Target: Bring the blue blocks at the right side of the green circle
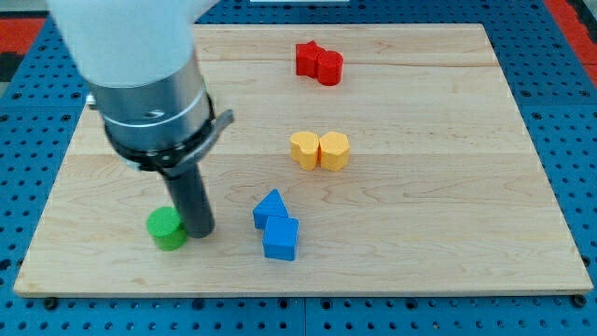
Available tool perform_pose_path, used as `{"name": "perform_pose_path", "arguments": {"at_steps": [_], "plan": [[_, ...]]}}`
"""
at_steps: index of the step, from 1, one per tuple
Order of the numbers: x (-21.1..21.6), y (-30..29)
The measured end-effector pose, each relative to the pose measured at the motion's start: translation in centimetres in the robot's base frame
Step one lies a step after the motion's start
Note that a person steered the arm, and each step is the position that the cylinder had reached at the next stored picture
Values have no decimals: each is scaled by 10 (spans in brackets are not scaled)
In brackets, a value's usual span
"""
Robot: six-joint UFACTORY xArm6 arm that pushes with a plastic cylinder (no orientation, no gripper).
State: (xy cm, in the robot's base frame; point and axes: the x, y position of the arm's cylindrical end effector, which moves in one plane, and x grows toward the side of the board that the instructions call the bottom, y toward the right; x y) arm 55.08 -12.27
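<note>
Blue blocks, two, touching: upper one [270, 209] and blue cube [281, 239], near view's bottom centre, w/ the green circle [167, 228] well to their left. My tip [201, 231] sits just beside the circle's right edge, btwn it and the blues. No claw on the rod. Yellow pair [319, 149] mid-board, red pair [319, 63] toward the top.

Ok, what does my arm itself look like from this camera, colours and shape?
The upper section is a smooth white housing at the view's top left. Below it sits a wide grey metallic cylinder with a dark lower band and a thin bracket jutting toward the view's right. From that, a straight dark rod narrows down to my tip. No cables or markings are visible.
</note>
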Motion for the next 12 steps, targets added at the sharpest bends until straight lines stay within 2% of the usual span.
{"name": "perform_pose_path", "arguments": {"at_steps": [1, 2, 4, 5, 7, 10, 11, 12], "plan": [[0, -19], [24, -4], [67, 64], [67, 98], [27, 140], [-7, 61], [4, 58], [10, 84]]}}
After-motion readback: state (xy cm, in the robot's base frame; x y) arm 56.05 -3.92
